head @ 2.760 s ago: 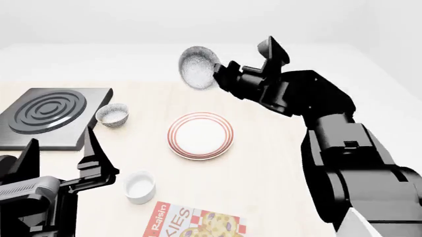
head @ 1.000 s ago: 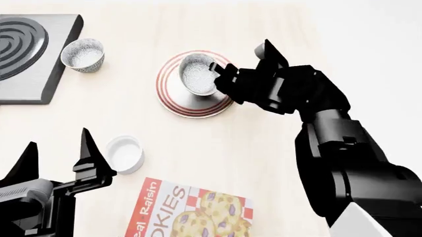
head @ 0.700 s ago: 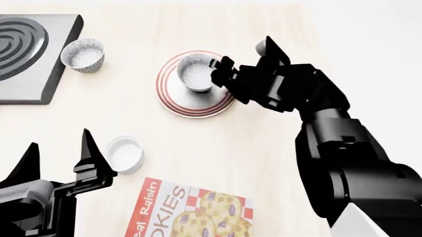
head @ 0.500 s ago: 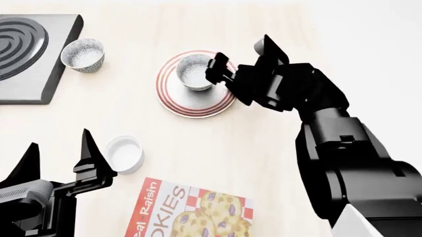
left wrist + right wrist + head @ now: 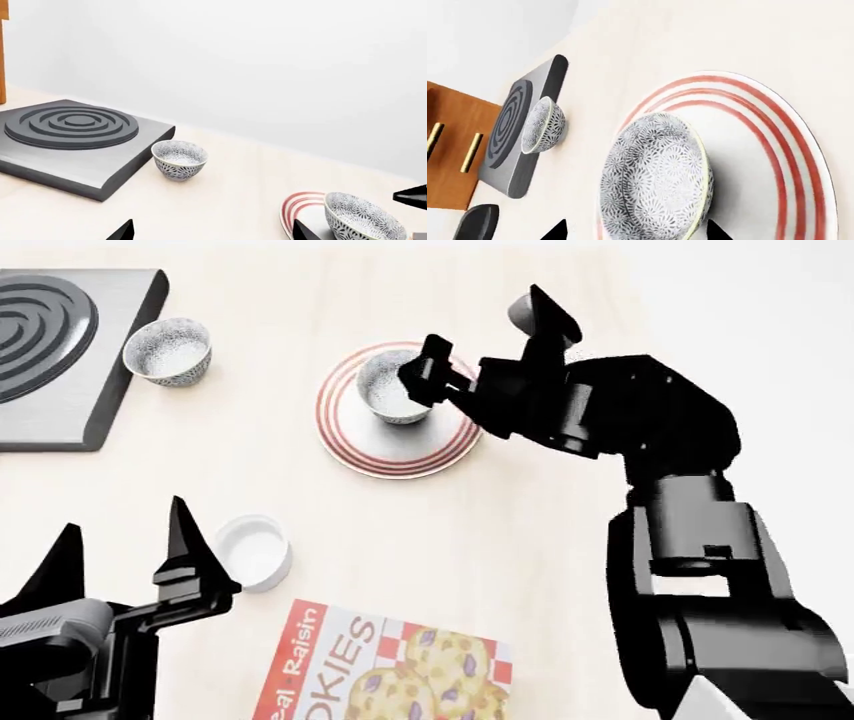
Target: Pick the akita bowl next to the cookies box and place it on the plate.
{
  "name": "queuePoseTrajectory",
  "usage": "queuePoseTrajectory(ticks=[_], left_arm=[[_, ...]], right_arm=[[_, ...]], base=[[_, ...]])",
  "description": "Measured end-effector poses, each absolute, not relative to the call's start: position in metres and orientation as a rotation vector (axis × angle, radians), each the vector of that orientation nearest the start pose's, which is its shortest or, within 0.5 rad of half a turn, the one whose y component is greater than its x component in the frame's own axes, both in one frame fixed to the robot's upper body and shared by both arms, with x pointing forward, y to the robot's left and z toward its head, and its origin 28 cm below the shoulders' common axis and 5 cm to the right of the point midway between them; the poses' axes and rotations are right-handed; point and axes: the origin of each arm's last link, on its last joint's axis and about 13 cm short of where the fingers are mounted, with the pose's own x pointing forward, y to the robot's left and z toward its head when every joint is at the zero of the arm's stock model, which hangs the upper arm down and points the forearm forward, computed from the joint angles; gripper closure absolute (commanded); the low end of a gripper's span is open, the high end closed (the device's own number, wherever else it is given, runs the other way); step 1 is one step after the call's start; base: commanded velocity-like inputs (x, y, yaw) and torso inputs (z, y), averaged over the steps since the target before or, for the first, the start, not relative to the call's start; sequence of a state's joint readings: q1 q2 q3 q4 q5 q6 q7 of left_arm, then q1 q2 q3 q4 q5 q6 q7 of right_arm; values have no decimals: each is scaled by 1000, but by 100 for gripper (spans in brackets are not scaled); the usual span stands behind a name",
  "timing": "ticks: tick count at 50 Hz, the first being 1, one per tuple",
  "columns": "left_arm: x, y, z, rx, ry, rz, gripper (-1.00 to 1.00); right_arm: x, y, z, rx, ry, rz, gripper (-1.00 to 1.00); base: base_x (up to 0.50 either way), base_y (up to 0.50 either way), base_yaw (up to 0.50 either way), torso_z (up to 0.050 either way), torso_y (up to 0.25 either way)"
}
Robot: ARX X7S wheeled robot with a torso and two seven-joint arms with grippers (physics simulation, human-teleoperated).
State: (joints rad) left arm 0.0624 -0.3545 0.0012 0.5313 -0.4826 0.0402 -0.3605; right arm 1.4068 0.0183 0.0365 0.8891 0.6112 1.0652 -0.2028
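The akita bowl, speckled grey on white, stands upright on the red-ringed plate. My right gripper is open just to the bowl's right, one finger overlapping its rim, not gripping. In the right wrist view the bowl lies on the plate between the two spread fingertips of that gripper. My left gripper hangs open and empty at the lower left, far from the plate. The left wrist view shows the bowl and plate beyond that gripper. The cookies box lies at the near edge.
A second speckled bowl sits beside the dark stove burner block at the far left. A plain white cup stands next to my left gripper. A wooden cabinet is behind the burner.
My right gripper brought the tilted bowl down onto the plate, let go and opened, then drew up and back a little. The bowl now stands upright. The left arm stayed put.
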Motion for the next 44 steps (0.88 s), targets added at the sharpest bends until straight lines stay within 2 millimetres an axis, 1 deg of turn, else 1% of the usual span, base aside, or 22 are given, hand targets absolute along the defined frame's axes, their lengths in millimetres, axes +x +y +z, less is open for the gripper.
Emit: queuePoseTrajectory(ticks=[2, 5, 8, 11, 14, 19, 21, 29, 33, 35, 39, 44], left_arm=[[190, 248, 124, -214, -434, 139, -100], [192, 247, 125, -209, -439, 133, -100], [193, 247, 126, -210, -444, 128, -100], [195, 246, 127, -214, -449, 125, -100], [197, 247, 129, -219, -462, 128, -100], [201, 249, 136, -234, -493, 146, -100], [203, 251, 140, -241, -508, 153, -100], [207, 259, 156, -280, -587, 193, -100], [207, 263, 164, -301, -631, 213, -100], [205, 267, 172, -328, -687, 238, -100], [199, 275, 188, -384, -805, 288, -100], [192, 285, 202, -445, -921, 337, -100]], right_arm=[[389, -71, 270, 532, 417, 659, -100], [367, -85, 283, 537, 312, 690, -100], [343, -101, 287, 520, 216, 693, -100], [317, -116, 287, 475, 116, 667, -100], [293, -129, 280, 395, 11, 589, -100], [260, -144, 253, 203, -145, 337, -100], [248, -147, 243, 127, -199, 245, -100], [203, -159, 213, -116, -426, -60, -100], [182, -162, 206, -208, -538, -153, -100], [171, -164, 204, -231, -610, -218, -100], [149, -166, 205, -268, -790, -328, -100], [125, -166, 208, -300, -998, -444, -100]], base=[[0, 0, 0, 0, 0], [0, 0, 0, 0, 0], [0, 0, 0, 0, 0], [0, 0, 0, 0, 0], [0, 0, 0, 0, 0], [0, 0, 0, 0, 0], [0, 0, 0, 0, 0], [0, 0, 0, 0, 0], [0, 0, 0, 0, 0], [0, 0, 0, 0, 0], [0, 0, 0, 0, 0], [0, 0, 0, 0, 0]])
